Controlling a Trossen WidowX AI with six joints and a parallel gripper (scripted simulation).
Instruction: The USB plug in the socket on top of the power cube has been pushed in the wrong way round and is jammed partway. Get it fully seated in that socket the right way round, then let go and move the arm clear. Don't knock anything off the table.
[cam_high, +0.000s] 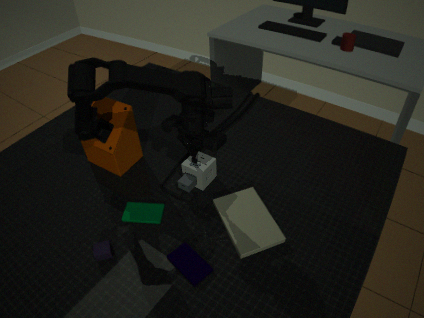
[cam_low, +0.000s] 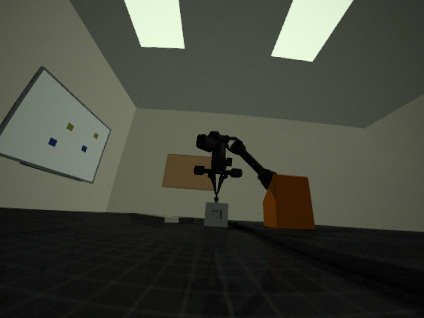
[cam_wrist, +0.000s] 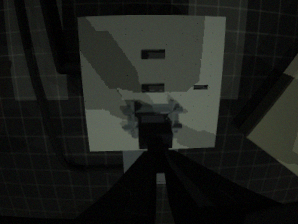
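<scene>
The white power cube (cam_high: 207, 175) (cam_low: 210, 220) (cam_wrist: 175, 35) stands on the dark mat, with openings in its top. My gripper (cam_high: 194, 156) (cam_low: 216, 196) (cam_wrist: 158, 160) points down over the top and is shut on the dark USB plug (cam_low: 216, 200) (cam_wrist: 155, 136). The plug is at the near part of the top in the wrist view, in line with two rectangular openings. In the exterior view, part of it shows between the fingertips and the cube's top. Its lower end and its depth in the socket are hidden by the plug body and shadow.
A grey block (cam_high: 187, 182) sits against the cube's side. An orange holder (cam_high: 120, 150) (cam_low: 290, 202) stands near the arm. A cream book (cam_high: 250, 220), a green slab (cam_high: 143, 213), a dark blue slab (cam_high: 190, 264) and a small purple cube (cam_high: 102, 250) lie on the mat. A dark cable runs beside the cube.
</scene>
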